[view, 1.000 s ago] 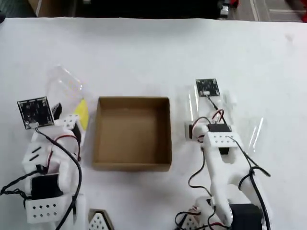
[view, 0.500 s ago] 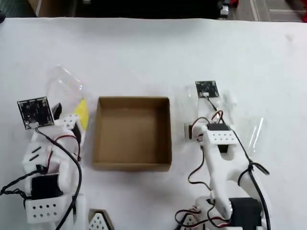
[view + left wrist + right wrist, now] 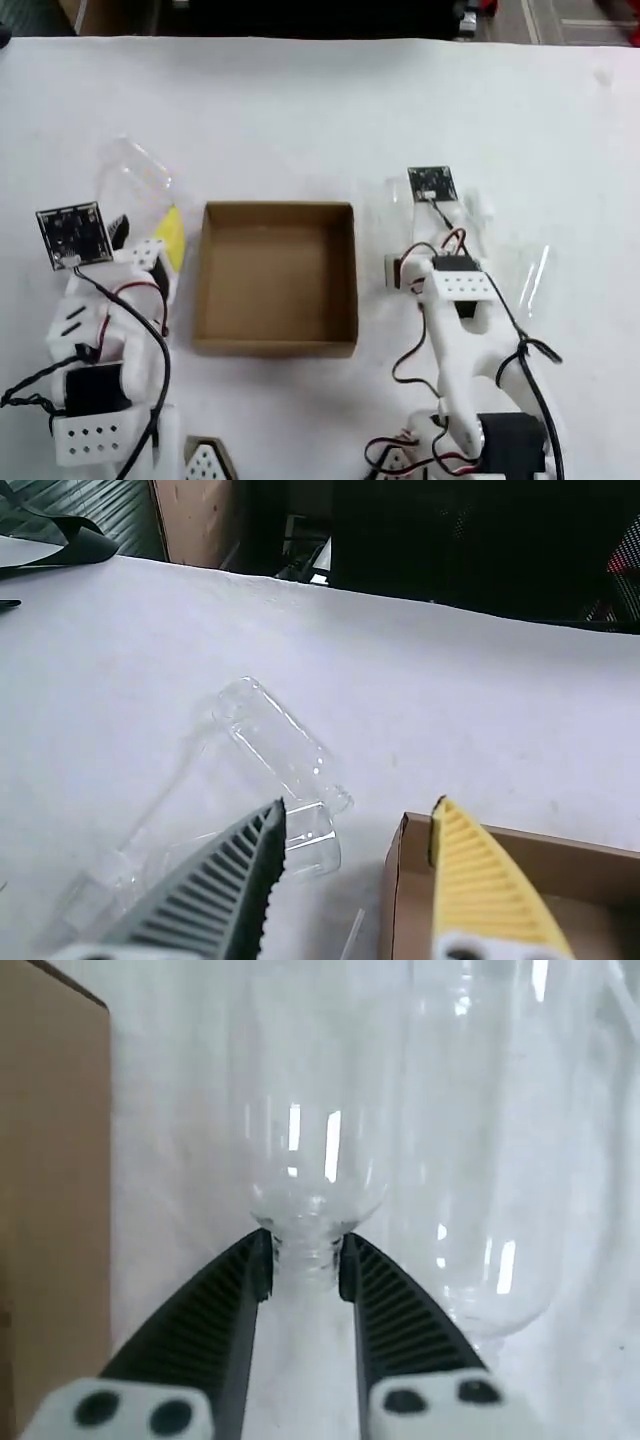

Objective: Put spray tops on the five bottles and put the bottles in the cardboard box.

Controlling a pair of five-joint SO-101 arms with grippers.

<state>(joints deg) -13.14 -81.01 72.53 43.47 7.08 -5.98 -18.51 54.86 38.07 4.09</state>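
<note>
**Surroundings.** The worktop point(image 3: 300, 110) is covered in white. The box point(image 3: 275, 347) stands between the two arms, open side up. In the high view, the left arm sits at the box's left wall and the right arm just off its right wall. Dark furniture lines the worktop's far edge.

**Obstructions.** The right arm lies over its own bottles in the high view and hides most of them. The box's wall point(image 3: 50, 1180) runs close beside the right claw point(image 3: 305, 1248). A corner of the box point(image 3: 545, 842) sits directly under the yellow finger of the left claw point(image 3: 357, 808).

**Containers.** The box's brown floor is visible from wall to wall.

**Right claw.** Both fingers press on the neck of a clear bottle point(image 3: 310, 1130), pinching it. This bottle lies on the worktop just beside the box's right wall, base pointing away from the claw. A second bottle point(image 3: 480, 1180), also clear, lies alongside it on the side away from the box.

**Left claw.** The grey and yellow fingers are spread, with nothing between them. The left bottle point(image 3: 280, 742), clear, lies on its side on the worktop beyond the grey finger, near the box's far left corner. More clear material touches it; its kind cannot be told.
</note>
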